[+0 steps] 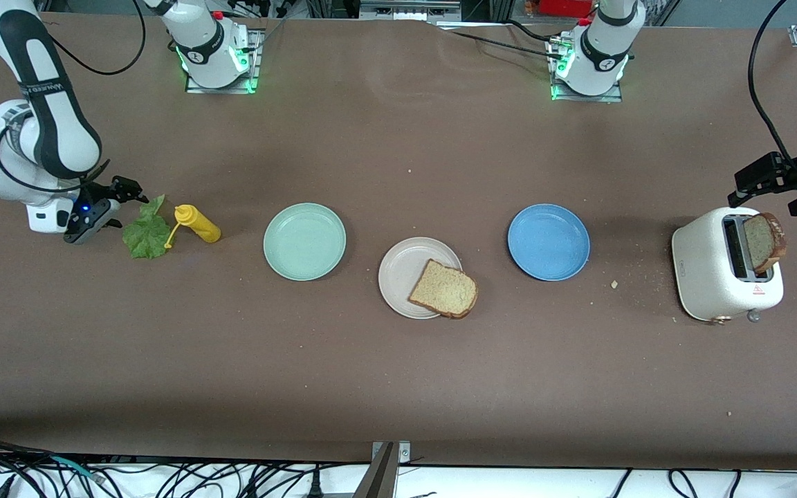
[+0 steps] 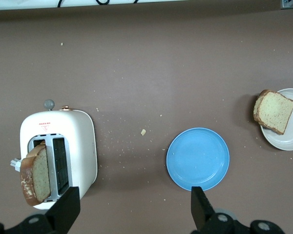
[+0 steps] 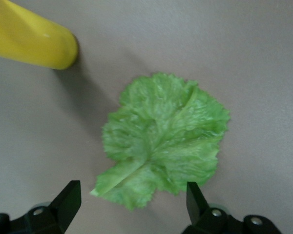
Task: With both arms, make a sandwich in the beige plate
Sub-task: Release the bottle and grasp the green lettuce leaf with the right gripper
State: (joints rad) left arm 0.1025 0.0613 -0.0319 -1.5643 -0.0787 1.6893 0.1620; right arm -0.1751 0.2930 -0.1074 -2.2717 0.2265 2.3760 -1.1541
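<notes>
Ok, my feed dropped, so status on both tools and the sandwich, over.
Right tool open over lettuce leaf. Left tool open above toaster, second slice in its slot. One slice on beige plate. Mustard bottle beside lettuce.

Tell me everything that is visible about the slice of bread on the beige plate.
The slice of bread is roughly square, tan and speckled, with a darker brown crust around its edge. It lies flat, turned at an angle, on the beige plate. It does not sit fully inside: one corner hangs over the plate's rim, on the side nearer to the front camera and toward the left arm's end of the table. It carries no topping, and no gripper touches it.
</notes>
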